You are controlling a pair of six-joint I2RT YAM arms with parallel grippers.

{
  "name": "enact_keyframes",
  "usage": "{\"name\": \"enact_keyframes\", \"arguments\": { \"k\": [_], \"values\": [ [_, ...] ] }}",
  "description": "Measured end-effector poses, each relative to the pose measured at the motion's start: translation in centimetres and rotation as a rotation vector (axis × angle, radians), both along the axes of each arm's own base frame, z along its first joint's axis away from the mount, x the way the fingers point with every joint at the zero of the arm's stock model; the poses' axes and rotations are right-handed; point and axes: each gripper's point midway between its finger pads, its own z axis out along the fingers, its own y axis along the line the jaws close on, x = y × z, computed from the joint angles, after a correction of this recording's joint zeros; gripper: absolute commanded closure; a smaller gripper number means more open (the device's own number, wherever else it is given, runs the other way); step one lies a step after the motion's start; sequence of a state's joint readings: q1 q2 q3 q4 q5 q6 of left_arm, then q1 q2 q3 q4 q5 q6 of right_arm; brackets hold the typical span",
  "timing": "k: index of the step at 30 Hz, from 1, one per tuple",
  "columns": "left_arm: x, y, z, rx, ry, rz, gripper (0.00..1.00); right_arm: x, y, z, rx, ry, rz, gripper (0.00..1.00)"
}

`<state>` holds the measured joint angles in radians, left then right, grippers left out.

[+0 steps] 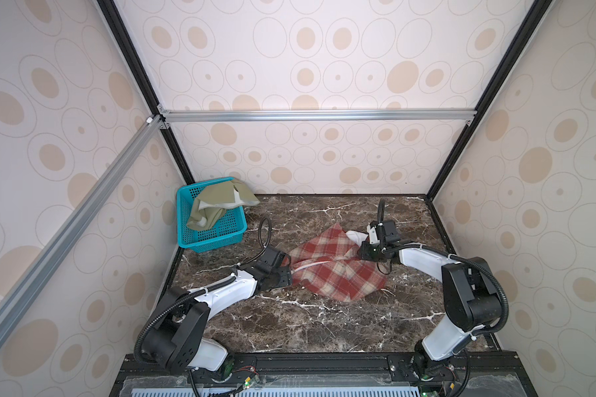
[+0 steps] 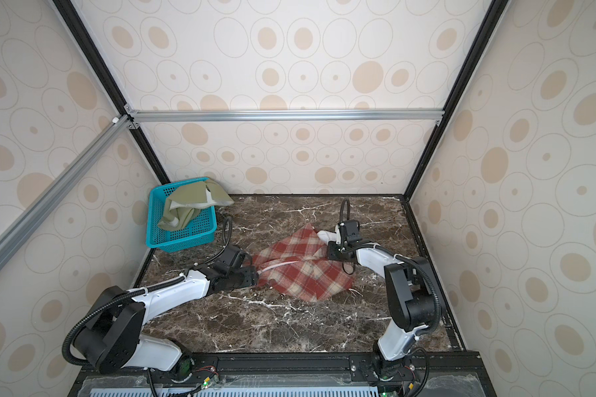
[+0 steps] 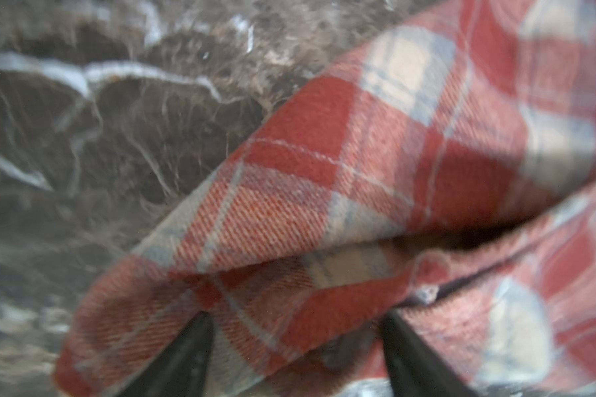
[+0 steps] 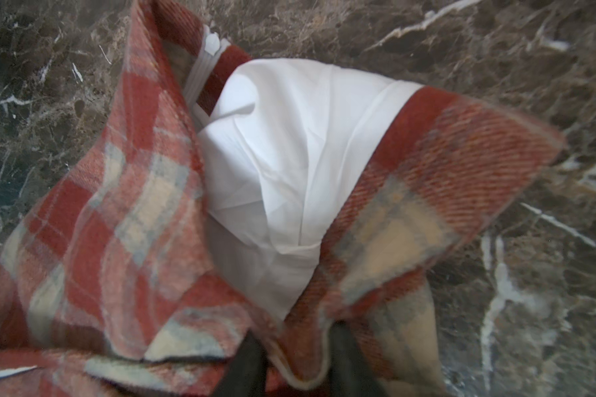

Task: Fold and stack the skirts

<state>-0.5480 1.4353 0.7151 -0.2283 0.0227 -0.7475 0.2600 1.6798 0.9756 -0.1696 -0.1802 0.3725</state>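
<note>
Skirts: two, one plaid skirt (image 1: 327, 271) and one olive skirt (image 1: 217, 202).
Plaid skirt: red and cream, crumpled on the table (image 1: 324, 319) at the centre of both top views, between the two grippers. One patch of white lining (image 4: 289, 154) shows at its far right end.
Olive skirt: draped in and over the right rim of the basket (image 1: 214, 240), at the upper left of the tabletop in both top views.
Basket: one, teal and perforated, in the table's far left corner, well apart from the plaid skirt.
Grippers: two, one at each end of the plaid skirt.
Left gripper (image 3: 296, 316): two dark fingers (image 3: 186, 354) set apart, with a fold of the plaid skirt's left end between them. They do not pinch it yet.
Right gripper (image 4: 295, 330): jaws narrow, closing on the hem of the plaid skirt at its right end, next to the lining.
</note>
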Motion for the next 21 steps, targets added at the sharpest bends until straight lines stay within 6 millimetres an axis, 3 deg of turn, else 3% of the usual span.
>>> {"name": "enact_keyframes", "arguments": {
  "k": [3,4,8,13,18,21],
  "values": [
    [0.2,-0.1,-0.1,0.001,-0.004,-0.004,0.96,0.0,0.2,0.5,0.007,-0.011,0.007,1.00],
    [0.2,-0.1,-0.1,0.004,-0.005,-0.005,1.00,0.0,0.2,0.9,0.009,-0.018,0.009,1.00],
    [0.5,0.2,0.2,0.028,-0.020,-0.007,1.00,0.4,0.8,4.2,0.042,-0.067,0.025,1.00],
    [1.0,0.9,1.5,0.064,-0.062,0.001,1.00,1.6,1.7,12.0,0.104,-0.225,0.051,1.00],
    [3.5,0.7,5.9,0.076,-0.180,0.012,1.00,2.8,2.7,19.8,0.163,-0.369,0.081,1.00],
    [5.1,0.7,8.9,0.074,-0.261,0.022,1.00,3.7,3.5,23.1,0.197,-0.427,0.102,1.00]
  ]
}}
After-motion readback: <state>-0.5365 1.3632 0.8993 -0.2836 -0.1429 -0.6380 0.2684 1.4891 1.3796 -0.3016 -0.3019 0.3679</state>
